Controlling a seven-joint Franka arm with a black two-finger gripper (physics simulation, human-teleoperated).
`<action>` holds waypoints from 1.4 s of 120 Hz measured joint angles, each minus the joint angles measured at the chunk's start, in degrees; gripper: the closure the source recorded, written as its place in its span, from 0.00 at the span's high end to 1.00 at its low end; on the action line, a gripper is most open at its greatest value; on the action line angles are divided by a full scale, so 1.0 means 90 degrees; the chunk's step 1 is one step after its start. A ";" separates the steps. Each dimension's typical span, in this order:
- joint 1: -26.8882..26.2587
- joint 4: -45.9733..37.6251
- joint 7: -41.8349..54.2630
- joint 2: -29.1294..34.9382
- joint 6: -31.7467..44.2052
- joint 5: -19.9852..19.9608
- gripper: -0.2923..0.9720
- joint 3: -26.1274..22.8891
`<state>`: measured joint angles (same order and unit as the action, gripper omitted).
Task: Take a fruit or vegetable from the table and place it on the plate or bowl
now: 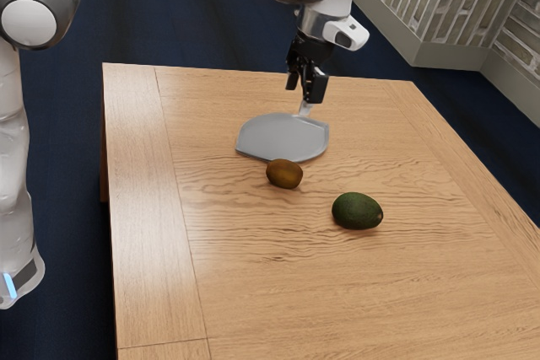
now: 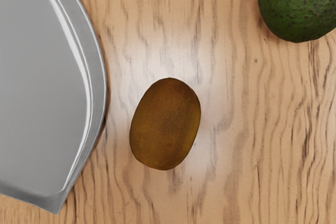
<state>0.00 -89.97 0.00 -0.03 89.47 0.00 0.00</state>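
Beside the plate (image 2: pixel 42 77) lies an oval (perhaps fuzzy) kiwi (image 2: pixel 165 124).

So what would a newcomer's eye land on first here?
A brown kiwi lies on the table just beside the grey plate, not touching its rim. A dark green avocado sits farther off, toward the exterior view's right. The end effector hangs in the air above the kiwi and plate.
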 joint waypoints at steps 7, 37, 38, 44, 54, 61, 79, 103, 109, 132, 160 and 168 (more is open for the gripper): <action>0.0299 0.1586 0.0218 -0.1287 0.0078 0.0061 0.77 -0.0270; 0.0828 0.2384 0.1406 -0.2593 0.0348 -0.0674 0.77 -0.0035; 0.0827 0.2324 0.1437 -0.2554 0.0353 -0.0686 0.77 -0.0061; 0.0828 0.1986 0.1618 -0.2371 0.0380 -0.0744 0.77 -0.0224; 0.0824 0.1069 0.1884 -0.1974 0.0506 -0.0805 0.77 -0.0427; 0.0826 0.0369 0.2048 -0.1613 0.0649 -0.0840 0.77 -0.0472; 0.0859 -0.1152 0.2396 -0.0687 0.1030 -0.0899 0.77 -0.0631; 0.0767 -0.1603 0.2727 -0.0466 0.1289 -0.0938 0.77 -0.0840; 0.0773 -0.1629 0.2793 -0.0467 0.1327 -0.0941 0.77 -0.0842; 0.0842 -0.1645 0.3002 -0.0432 0.1300 -0.0821 0.77 -0.0814; 0.0761 -0.1640 0.3186 -0.0422 0.0770 -0.0231 0.77 -0.0541; 0.0758 -0.1639 0.3229 -0.0427 0.0671 -0.0113 0.77 -0.0358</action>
<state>6.81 -104.72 29.06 -3.87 95.50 -1.01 -3.22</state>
